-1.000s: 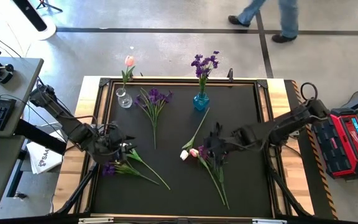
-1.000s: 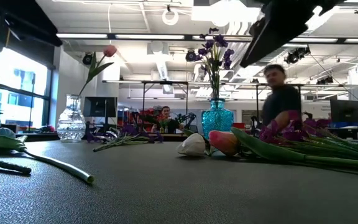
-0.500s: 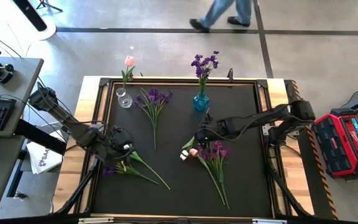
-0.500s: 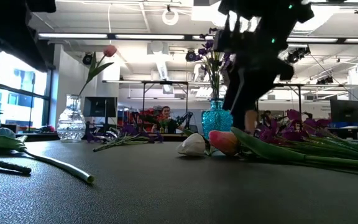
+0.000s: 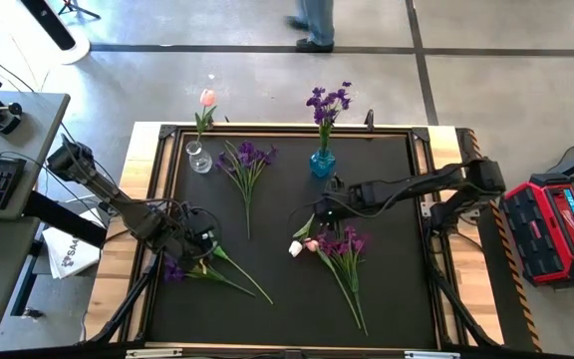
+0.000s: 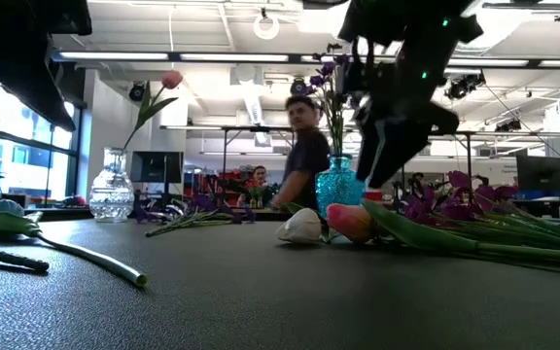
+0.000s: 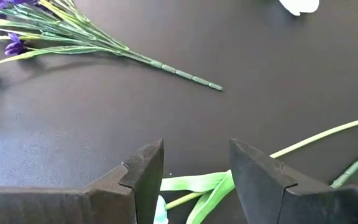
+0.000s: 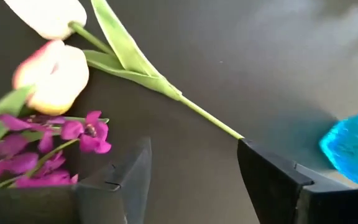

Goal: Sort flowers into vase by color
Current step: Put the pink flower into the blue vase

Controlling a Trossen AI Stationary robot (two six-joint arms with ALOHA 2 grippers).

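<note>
Loose flowers lie flat on the black mat. A purple bunch (image 5: 246, 163) lies near the far edge, a white tulip (image 5: 295, 248) and a pink tulip (image 5: 311, 243) lie beside a second purple bunch (image 5: 346, 242), and purple blooms (image 5: 174, 269) with green stems (image 5: 239, 272) lie at the left. A clear vase (image 5: 198, 158) holds one pink tulip (image 5: 207, 98). A blue vase (image 5: 322, 163) holds purple flowers (image 5: 328, 101). My left gripper (image 5: 195, 242) is open above a green leaf and stem (image 7: 197, 185). My right gripper (image 5: 322, 211) is open above the tulip stem (image 8: 209, 117), between the blue vase (image 8: 353, 146) and the tulip buds (image 8: 51, 73).
A raised frame (image 5: 287, 129) rims the mat, and both vases stand just inside its far side. A keyboard desk (image 5: 3, 170) is left of the table and a red case (image 5: 564, 214) is to its right. A person (image 6: 304, 146) passes behind the table.
My right gripper has moved off the purple bunch toward the table's left and far edge, and now hangs over the tulip stems near the blue vase. My left gripper has shifted slightly toward the table's right. A person has walked leftward behind the table.
</note>
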